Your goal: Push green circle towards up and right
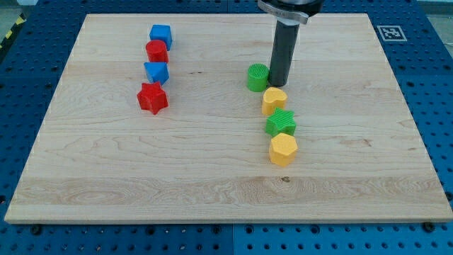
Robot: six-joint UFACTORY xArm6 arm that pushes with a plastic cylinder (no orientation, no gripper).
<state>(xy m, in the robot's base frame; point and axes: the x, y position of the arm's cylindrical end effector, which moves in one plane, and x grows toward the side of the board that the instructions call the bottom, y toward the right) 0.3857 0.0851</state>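
Note:
The green circle [257, 76] sits on the wooden board [354, 163], a little right of the middle and toward the view's top. My tip [279, 86] stands right beside it, touching its right side. Just below my tip is a yellow heart-shaped block [274, 100]. Below that come a green star [281, 123] and a yellow hexagon [282, 149], in a column.
At the view's upper left a column holds a blue cube [161, 35], a red circle [156, 51], a blue block [156, 72] and a red star [152, 98]. A marker tag [391, 32] sits off the board's top right corner.

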